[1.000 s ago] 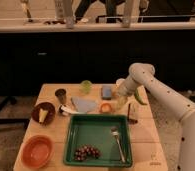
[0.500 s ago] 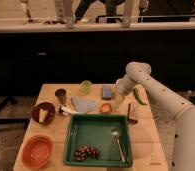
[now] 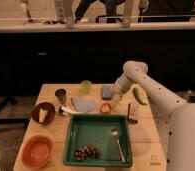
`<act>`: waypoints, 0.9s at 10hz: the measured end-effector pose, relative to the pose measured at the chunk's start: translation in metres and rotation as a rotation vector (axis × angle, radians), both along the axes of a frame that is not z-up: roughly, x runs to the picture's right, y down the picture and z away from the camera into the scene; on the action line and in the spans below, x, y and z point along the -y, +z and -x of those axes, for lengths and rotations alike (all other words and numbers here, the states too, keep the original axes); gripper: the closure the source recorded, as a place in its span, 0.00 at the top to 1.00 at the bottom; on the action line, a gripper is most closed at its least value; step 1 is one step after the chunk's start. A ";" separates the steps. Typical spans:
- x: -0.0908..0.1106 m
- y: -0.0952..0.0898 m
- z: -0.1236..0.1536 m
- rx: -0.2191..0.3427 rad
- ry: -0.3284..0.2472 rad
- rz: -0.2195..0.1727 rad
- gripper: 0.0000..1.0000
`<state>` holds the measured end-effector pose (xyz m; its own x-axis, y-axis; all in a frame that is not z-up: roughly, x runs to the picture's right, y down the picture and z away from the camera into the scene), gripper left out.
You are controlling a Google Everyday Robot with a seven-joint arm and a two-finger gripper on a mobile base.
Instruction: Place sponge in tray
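1. A pale wooden table is pictured before a dark counter front, which is topped by a light ledge.
2. The tray, a dark-green rectangular plastic piece with a raised rim, is set at the near middle of the table. A cluster of dark grapes and a slim metal fork are held inside it.
3. The sponge, a small blue-grey block with rounded corners, is seen on the table beyond the tray's far rim, outside the tray.
4. The end effector of the smooth white arm is positioned beyond the tray's far rim, just beside the sponge. How far it is open, and whether anything is gripped, cannot be told.
5. A flat pale-blue cloth and a small round orange item are laid between the sponge and the tray's far rim.
6. A round orange bowl is placed left of the tray, and a curved green pepper is seen beyond the tray's far right corner.
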<state>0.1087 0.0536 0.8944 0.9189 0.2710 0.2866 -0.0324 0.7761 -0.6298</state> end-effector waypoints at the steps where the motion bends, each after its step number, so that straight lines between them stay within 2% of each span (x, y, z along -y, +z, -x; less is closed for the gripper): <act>1: 0.002 0.002 0.002 0.001 -0.001 0.000 0.80; 9: 0.013 0.021 0.006 0.022 0.001 -0.049 0.80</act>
<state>0.1024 0.0406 0.9150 0.9122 0.2565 0.3194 -0.0196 0.8062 -0.5913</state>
